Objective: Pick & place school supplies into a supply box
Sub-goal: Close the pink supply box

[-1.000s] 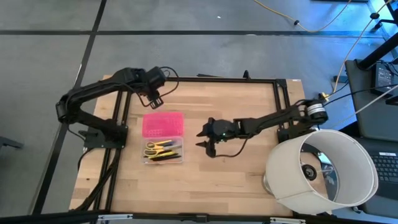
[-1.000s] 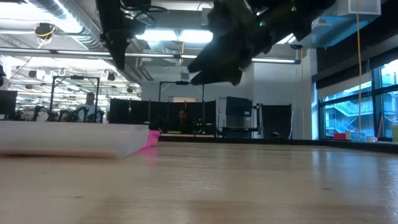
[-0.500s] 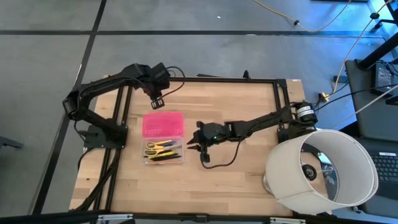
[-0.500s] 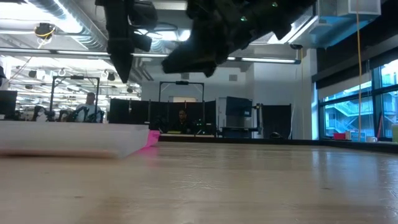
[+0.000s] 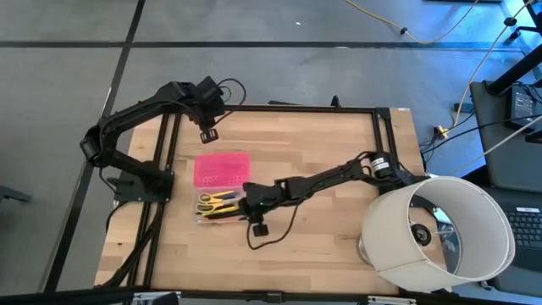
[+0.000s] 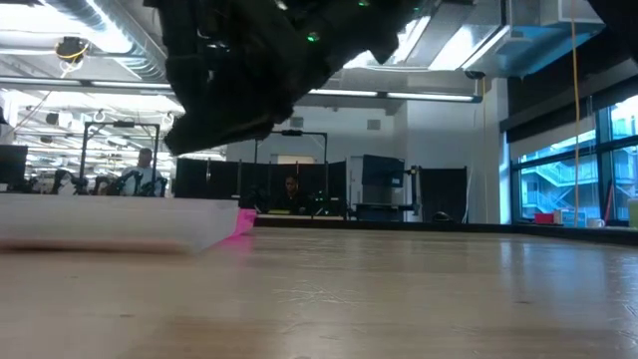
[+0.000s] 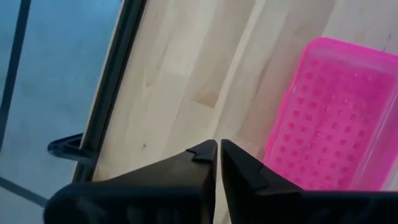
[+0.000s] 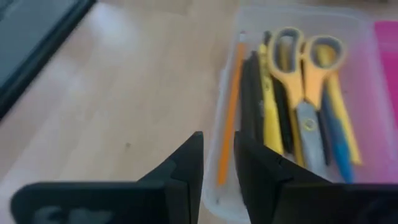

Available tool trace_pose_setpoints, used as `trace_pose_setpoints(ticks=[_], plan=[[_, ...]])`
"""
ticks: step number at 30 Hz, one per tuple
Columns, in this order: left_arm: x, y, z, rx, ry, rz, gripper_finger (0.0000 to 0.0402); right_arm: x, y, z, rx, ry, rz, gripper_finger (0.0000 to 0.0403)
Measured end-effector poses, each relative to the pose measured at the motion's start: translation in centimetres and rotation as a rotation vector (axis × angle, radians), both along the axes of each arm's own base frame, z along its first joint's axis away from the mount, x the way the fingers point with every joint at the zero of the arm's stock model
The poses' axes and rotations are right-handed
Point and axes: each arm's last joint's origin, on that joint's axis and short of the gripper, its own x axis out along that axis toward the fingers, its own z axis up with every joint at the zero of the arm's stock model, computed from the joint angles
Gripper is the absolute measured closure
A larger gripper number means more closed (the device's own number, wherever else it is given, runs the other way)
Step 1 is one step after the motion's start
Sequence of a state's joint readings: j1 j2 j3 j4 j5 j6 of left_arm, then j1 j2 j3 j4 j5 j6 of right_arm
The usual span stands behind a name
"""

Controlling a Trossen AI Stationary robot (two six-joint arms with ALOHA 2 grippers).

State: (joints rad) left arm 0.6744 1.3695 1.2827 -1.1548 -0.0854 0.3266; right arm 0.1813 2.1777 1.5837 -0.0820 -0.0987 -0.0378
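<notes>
The supply box [image 5: 222, 207], a clear tray, lies left of the table's middle with its pink lid [image 5: 222, 169] open flat on its far side. Lying inside are yellow-handled scissors [image 8: 305, 74], an orange pencil [image 8: 231, 118] and dark and yellow pens [image 8: 267, 106]. My right gripper [image 5: 246, 201] reaches in from the right and hangs over the tray's right end, its fingers [image 8: 186, 168] a narrow gap apart with nothing between them. My left gripper [image 5: 206, 133] is shut and empty, above the bare wood beyond the lid's far side [image 7: 329, 118].
A large white lampshade [image 5: 440, 233] lies on its side at the table's near right corner. A black metal frame [image 5: 377, 127] runs around the far and side edges. People sit in the room beyond the table [image 6: 145, 175]. Bare wood lies between the box and the lampshade.
My right gripper has gone toward the table's left edge, from the middle of the table to over the tray's right end, and its fingers have drawn closer together. My left gripper has shut and drawn back a little toward the far edge.
</notes>
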Motion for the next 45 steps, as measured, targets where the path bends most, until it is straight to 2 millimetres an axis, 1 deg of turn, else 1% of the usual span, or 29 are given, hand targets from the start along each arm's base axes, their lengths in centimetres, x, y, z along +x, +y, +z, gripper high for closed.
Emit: trace_pose_setpoints(ticks=[2, 9, 14, 17, 20, 25, 29, 31, 36, 39, 42, 45], plan=[[-0.3, 0.3, 0.0, -0.002, 0.001, 0.014, 0.0389, 0.3, 0.1, 0.0, 0.026, 0.018, 0.023, 0.031], [-0.8, 0.9, 0.1, 0.007, 0.006, 0.015, 0.039, 0.2, 0.2, 0.1, 0.011, 0.046, 0.054, 0.0311], [-0.9, 1.0, 0.1, 0.012, 0.001, 0.02, 0.0389, -0.3, 0.6, -0.6, 0.003, 0.072, 0.074, 0.0285], [-0.8, 1.0, 0.1, -0.007, -0.016, 0.011, 0.0389, -0.3, 0.8, -0.7, 0.008, 0.07, 0.069, 0.0269], [-0.7, 0.9, 0.1, -0.044, -0.048, -0.008, 0.0391, -0.4, 1.4, -0.7, -0.019, 0.06, 0.093, 0.0264], [-0.7, 0.8, 0.1, -0.05, -0.053, -0.011, 0.0393, -0.5, 2.0, -0.9, -0.037, 0.056, 0.12, 0.0263], [-0.7, 0.8, 0.1, -0.052, -0.055, -0.002, 0.0393, -0.4, 2.0, -1.8, -0.004, 0.089, 0.084, 0.0263], [-0.7, 0.8, 0.1, -0.053, -0.055, -0.001, 0.0393, -0.4, 2.0, -1.9, -0.004, 0.093, 0.074, 0.0263], [-0.7, 0.8, 0.1, -0.053, -0.055, -0.001, 0.039, -0.2, 2.0, -1.8, -0.096, 0.051, -0.011, 0.0263], [-0.7, 0.8, 0.1, -0.053, -0.055, -0.001, 0.0392, -0.2, 2.1, -1.8, -0.11, 0.04, 0.003, 0.0263], [-0.7, 0.8, 0.1, -0.053, -0.055, -0.001, 0.0394, -0.2, 2.1, -2.8, -0.113, 0.07, 0.003, 0.0263], [-0.7, 0.8, 0.1, -0.053, -0.056, -0.001, 0.0393, -0.1, 2.1, -3.1, -0.11, 0.075, 0.001, 0.0264]])
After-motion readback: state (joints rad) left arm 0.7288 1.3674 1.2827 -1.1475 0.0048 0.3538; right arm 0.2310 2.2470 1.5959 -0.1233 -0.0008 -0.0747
